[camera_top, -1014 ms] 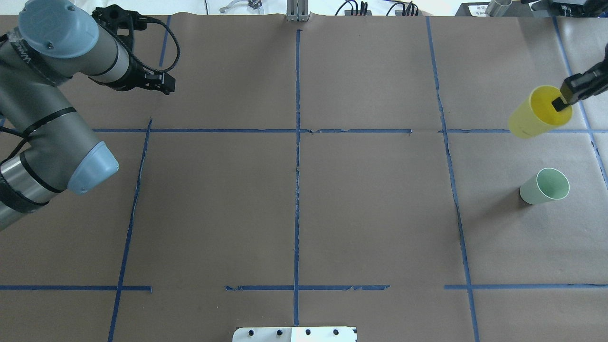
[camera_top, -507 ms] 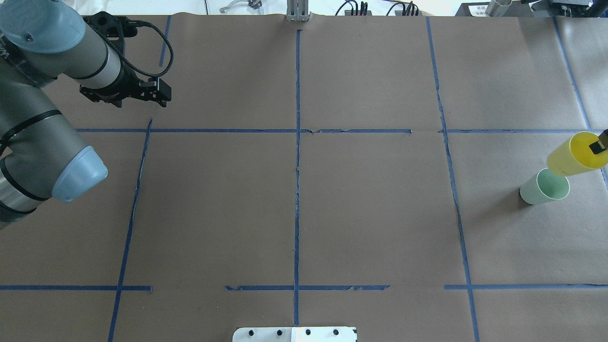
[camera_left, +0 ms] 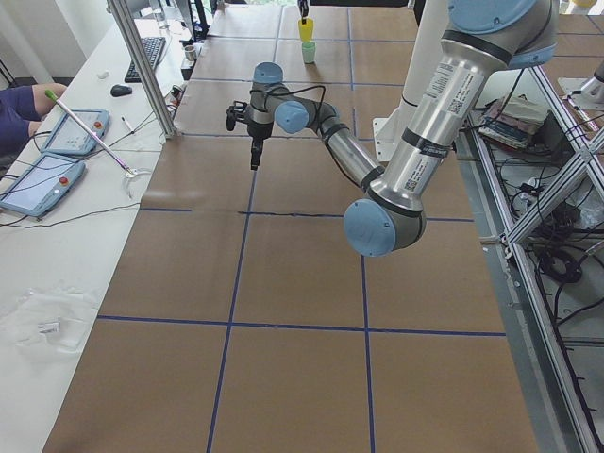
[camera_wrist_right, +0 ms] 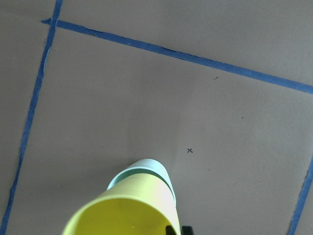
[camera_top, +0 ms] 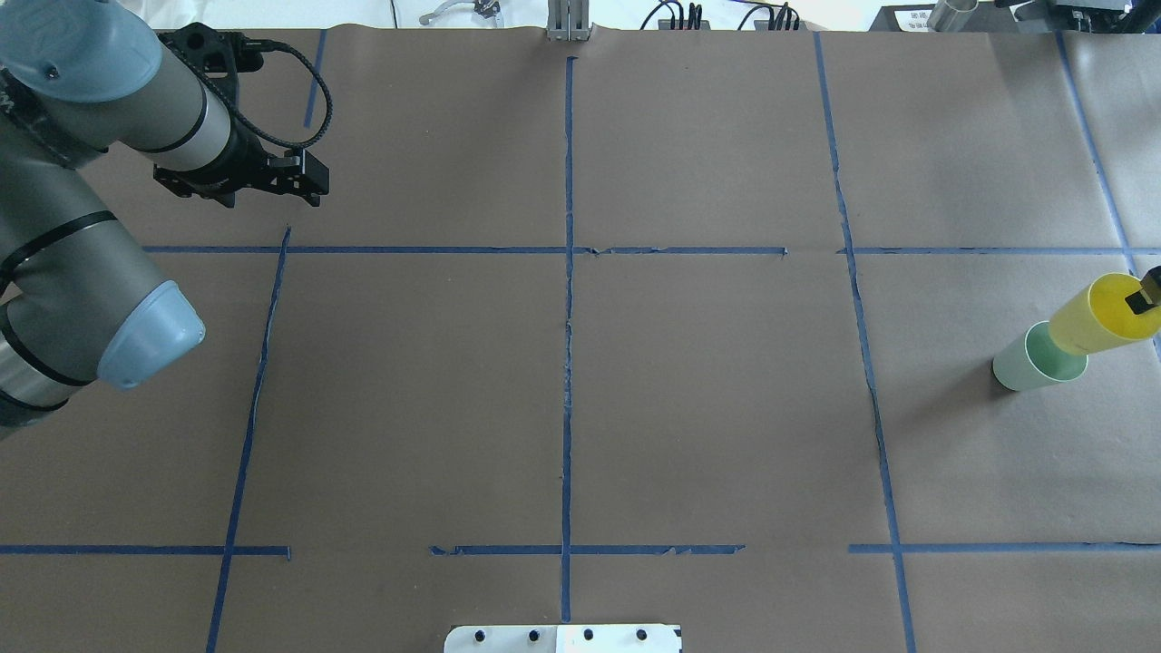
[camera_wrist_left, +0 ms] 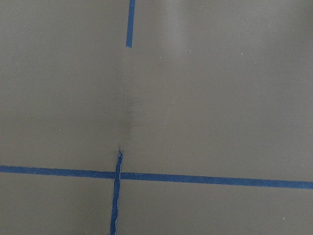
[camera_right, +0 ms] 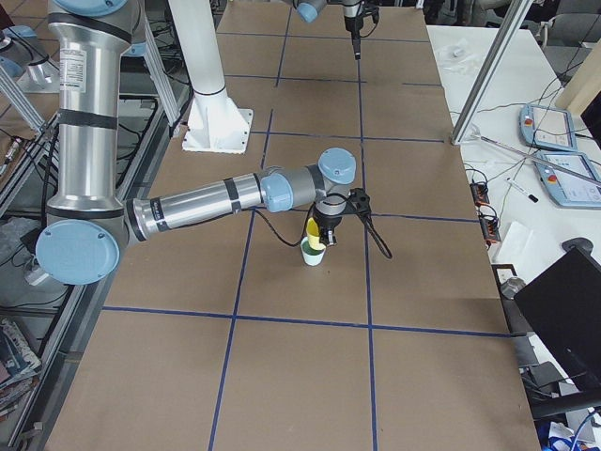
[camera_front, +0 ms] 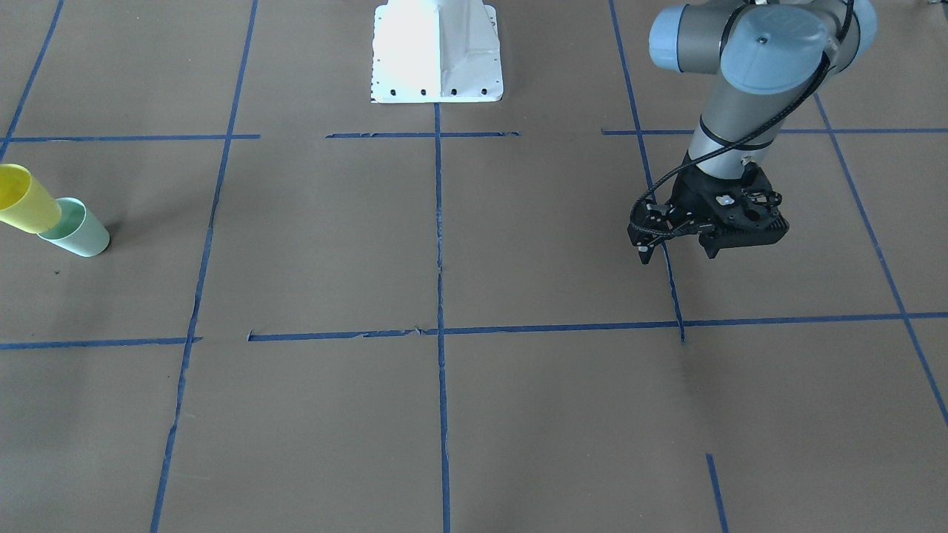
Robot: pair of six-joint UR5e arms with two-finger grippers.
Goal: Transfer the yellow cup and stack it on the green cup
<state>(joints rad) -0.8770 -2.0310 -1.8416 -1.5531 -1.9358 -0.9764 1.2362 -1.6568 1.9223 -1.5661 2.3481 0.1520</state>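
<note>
Quick update from my side: a sec ago I had the yellow cup (camera_top: 1096, 315) way up in the upper right of the overhead view, above the blue tape line (camera_top: 952, 250) and well apart from the green cup (camera_top: 1032, 365). Half a sec ago it was already down next to the green one's rim. Now its base overlaps the green cup's mouth at the right edge of the frame, so the carry part is basically done imo. From the right wrist cam the green rim peeks out around the far side of the yellow base, so I'm lined up pretty well. It's not nested all the way tho, since most of the yellow wall is above the green rim. It also looks a bit leaned, but idk if that's just cam angle. My right gripper (camera_top: 1143, 297) is clamped on the yellow cup's rim, one finger inside and the other outside, mostly cut off by the frame edge. My left gripper (camera_front: 678, 255) is spread wide w/ nothing in it, hanging over the bare table (camera_top: 635, 408) at upper left of the overhead, and it's barely budged in the last half sec. What's left, I reckon, is to push down a touch more, then let go
</note>
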